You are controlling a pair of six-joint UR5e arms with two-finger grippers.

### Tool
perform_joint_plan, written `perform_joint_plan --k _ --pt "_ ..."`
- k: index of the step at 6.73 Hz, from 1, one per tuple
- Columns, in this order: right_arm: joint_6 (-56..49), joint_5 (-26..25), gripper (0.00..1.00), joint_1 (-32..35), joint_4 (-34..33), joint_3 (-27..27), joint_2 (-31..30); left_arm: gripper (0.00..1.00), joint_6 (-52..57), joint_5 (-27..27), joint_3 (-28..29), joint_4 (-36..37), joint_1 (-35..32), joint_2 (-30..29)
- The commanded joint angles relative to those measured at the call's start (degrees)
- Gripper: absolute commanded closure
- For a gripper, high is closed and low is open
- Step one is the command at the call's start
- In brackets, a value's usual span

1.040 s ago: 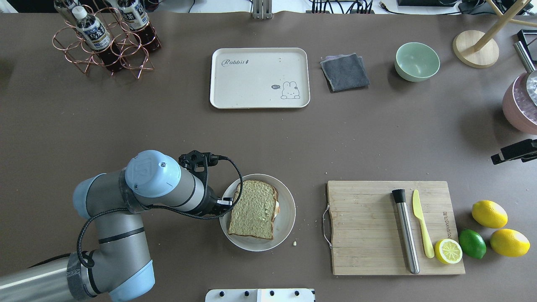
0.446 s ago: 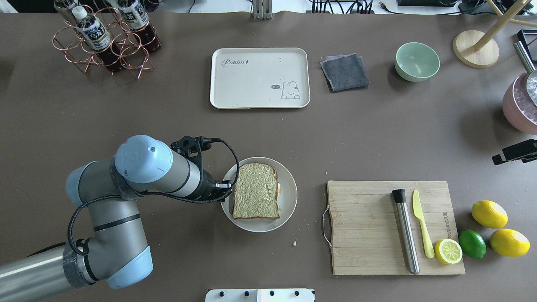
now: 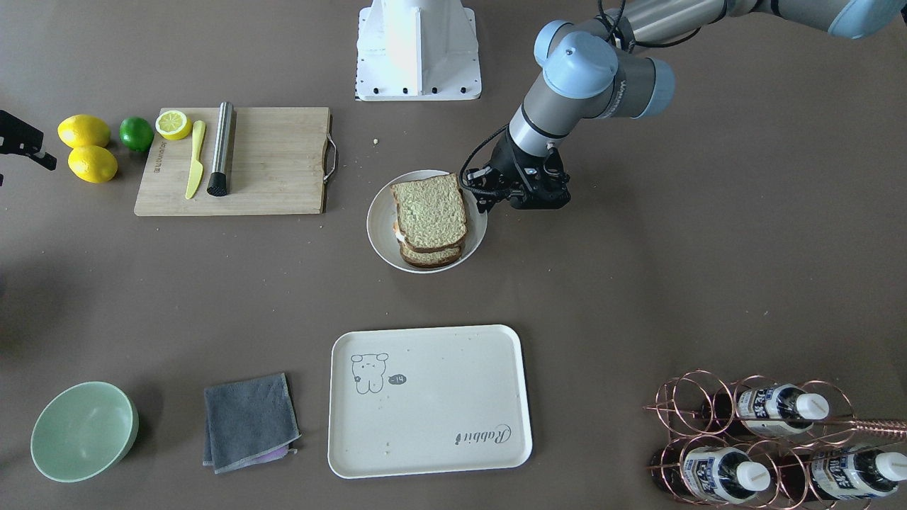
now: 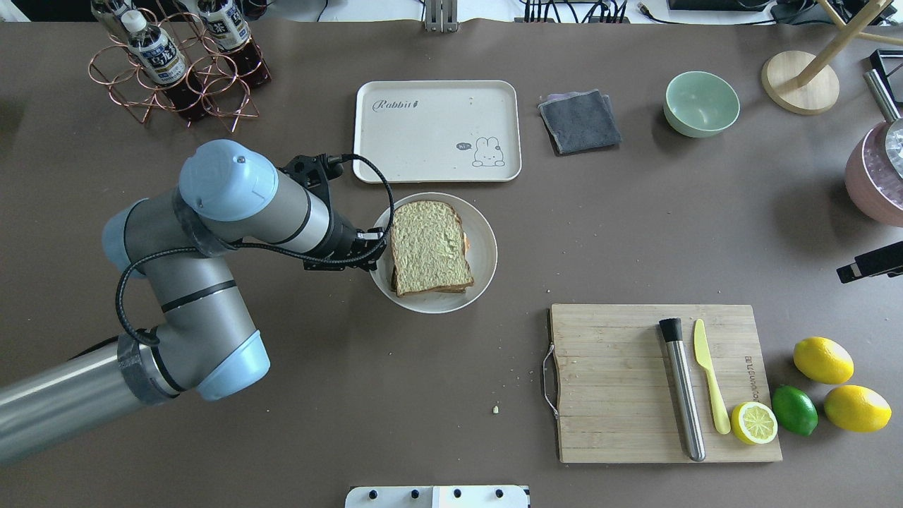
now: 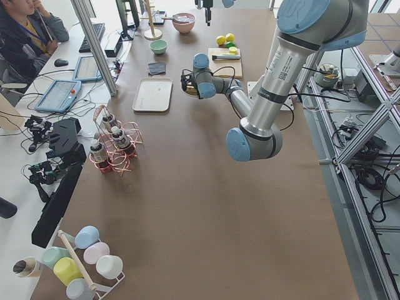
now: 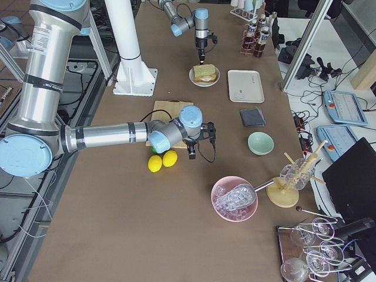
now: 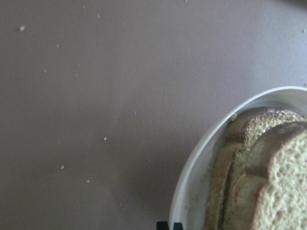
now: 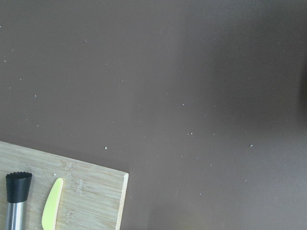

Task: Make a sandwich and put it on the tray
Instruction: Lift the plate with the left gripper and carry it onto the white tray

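— Where's the sandwich (image 4: 430, 247)?
— On the plate (image 4: 485, 247), mid-counter, just short of the tray (image 4: 423, 141) by the far edge. Left gripper (image 4: 377, 243) pinches the plate's rim; right gripper (image 6: 192, 154), empty; open or closed, can't tell.

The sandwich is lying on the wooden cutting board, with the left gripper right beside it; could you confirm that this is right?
Not quite. The sandwich lies on the round white plate, not on the wooden cutting board. The left gripper is indeed right beside it, at the plate's rim. The overhead exterior view shows this.
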Motion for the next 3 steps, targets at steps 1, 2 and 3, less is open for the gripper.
perform_joint_plan --k 1,2,3 --pt "-2.17 0.00 0.00 1.41 0.04 -0.03 -0.32 1.00 3.40 -5.65 10.64 -1.33 -6.65 -7.36" --pt "-3.13 -0.17 0.00 2.02 0.39 0.14 -1.10 1.00 5.69 -6.80 18.27 -6.83 -8.42 -9.48" --pt "-5.93 0.61 0.00 4.20 0.30 0.32 -1.11 1.00 8.94 -7.25 28.35 -9.15 -10.00 -15.50"
